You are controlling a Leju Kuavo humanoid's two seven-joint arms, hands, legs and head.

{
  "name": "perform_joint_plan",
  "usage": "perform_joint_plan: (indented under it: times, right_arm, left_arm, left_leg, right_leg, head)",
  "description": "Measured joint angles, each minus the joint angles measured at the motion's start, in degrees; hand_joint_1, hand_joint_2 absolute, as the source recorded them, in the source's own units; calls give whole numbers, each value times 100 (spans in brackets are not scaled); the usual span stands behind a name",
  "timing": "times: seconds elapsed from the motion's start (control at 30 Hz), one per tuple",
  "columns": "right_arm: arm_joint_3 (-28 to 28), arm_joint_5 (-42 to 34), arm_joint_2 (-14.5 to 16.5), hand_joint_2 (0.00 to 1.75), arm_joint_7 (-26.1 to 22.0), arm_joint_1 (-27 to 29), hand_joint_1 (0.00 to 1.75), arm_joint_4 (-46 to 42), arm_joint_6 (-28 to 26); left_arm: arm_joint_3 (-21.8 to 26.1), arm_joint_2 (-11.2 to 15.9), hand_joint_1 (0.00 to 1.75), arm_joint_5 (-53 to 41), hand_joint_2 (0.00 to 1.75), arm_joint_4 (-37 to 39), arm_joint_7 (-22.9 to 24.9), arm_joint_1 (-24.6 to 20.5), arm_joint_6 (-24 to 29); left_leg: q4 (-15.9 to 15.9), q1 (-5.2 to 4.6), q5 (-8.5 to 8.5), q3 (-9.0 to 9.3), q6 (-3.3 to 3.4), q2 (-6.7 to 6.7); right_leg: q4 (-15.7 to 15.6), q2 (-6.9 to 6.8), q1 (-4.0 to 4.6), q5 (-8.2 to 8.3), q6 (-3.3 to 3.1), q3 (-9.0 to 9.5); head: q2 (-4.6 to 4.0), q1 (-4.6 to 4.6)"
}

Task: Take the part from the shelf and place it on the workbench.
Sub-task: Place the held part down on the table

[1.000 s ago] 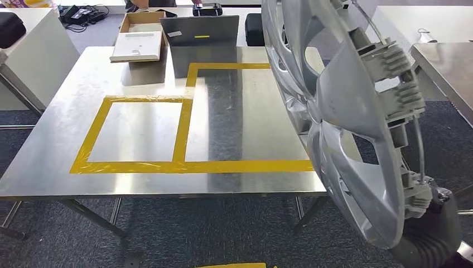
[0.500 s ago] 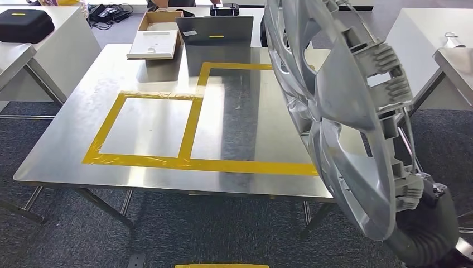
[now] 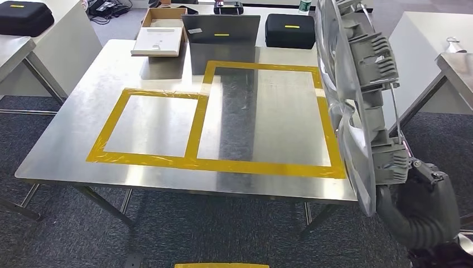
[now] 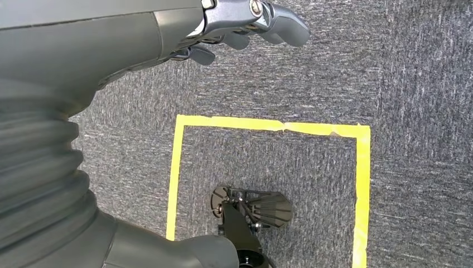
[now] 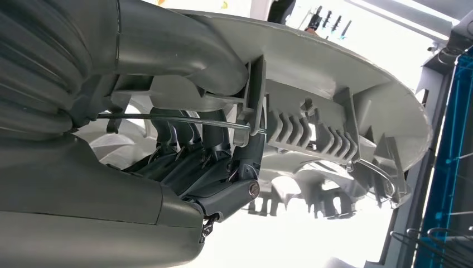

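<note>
The part is a large silver wheel cover (image 3: pixel 357 106), held almost on edge at the right of the head view, beside the steel workbench's (image 3: pixel 72 131) right edge. My right hand (image 3: pixel 421 201) grips its lower rim from behind. In the right wrist view the thumb and dark fingers (image 5: pixel 201 162) clamp the wheel cover's (image 5: pixel 334 95) ribbed rim. My left hand (image 4: pixel 245 22) hangs over the carpet, fingers loosely curled, holding nothing. Yellow tape marks a small rectangle (image 3: pixel 150 124) and a larger one (image 3: pixel 268 117) on the workbench top.
At the workbench's far edge stand a grey upright panel (image 3: pixel 223 29), a cardboard box with a white piece (image 3: pixel 160 33) and a black case (image 3: pixel 291 29). Other tables stand at the left (image 3: pixel 22 39) and right (image 3: pixel 446 44). A yellow tape square (image 4: pixel 268 184) marks the carpet.
More of the workbench now shows. The wheel cover has turned more edge-on and sits further right in the view.
</note>
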Motion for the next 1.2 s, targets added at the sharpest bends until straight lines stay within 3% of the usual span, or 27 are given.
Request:
perform_joint_plan:
  times: [0.1,0.27,0.37,0.63,0.83,1.03,1.2]
  right_arm:
    - [2,455,-25,175,81,-22,175,8,-258]
    - [232,2782,-234,175,784,-452,175,386,-1558]
    - [464,3747,-388,175,1146,-879,175,899,-2061]
    - [1416,5809,-977,175,2162,-2353,175,3254,-2861]
    - [1761,6392,-1142,175,2284,-3175,175,5114,-3747]
    - [1893,6575,-1172,175,2206,-3710,175,6565,-4020]
    - [1988,6708,-1160,175,1849,-4147,175,7478,-4037]
  left_arm:
    - [1,4,0,0,175,0,-7,0,-1]
    - [23,1,0,2,175,0,-111,-2,39]
    - [31,-12,0,1,175,1,-103,-1,165]
    - [204,-117,0,81,175,1,-52,-7,399]
    - [247,-188,0,-121,175,7,-17,27,649]
    - [247,-196,0,-205,175,13,68,34,650]
    - [247,-196,0,-338,175,13,152,31,813]
  left_leg:
    - [-1,2,3,-1,4,-1]
    - [-3,8,18,-5,3,0]
    - [-4,7,25,-10,-4,7]
    - [-3,7,46,-11,2,11]
    - [-4,7,54,-30,-3,-26]
    - [-5,7,54,-40,-3,-30]
    - [-6,7,54,-42,-3,-29]
  right_leg:
    - [1,-1,4,2,13,2]
    - [13,-2,11,4,18,2]
    - [22,4,10,13,21,-7]
    - [26,3,10,27,31,-17]
    - [27,-27,10,26,31,-27]
    - [27,-34,10,26,31,-35]
    - [29,-30,11,26,31,-39]
  head:
    - [0,-1]
    - [0,0]
    - [0,1]
    - [0,-2]
    - [0,-1]
    - [0,-1]
    - [0,-1]
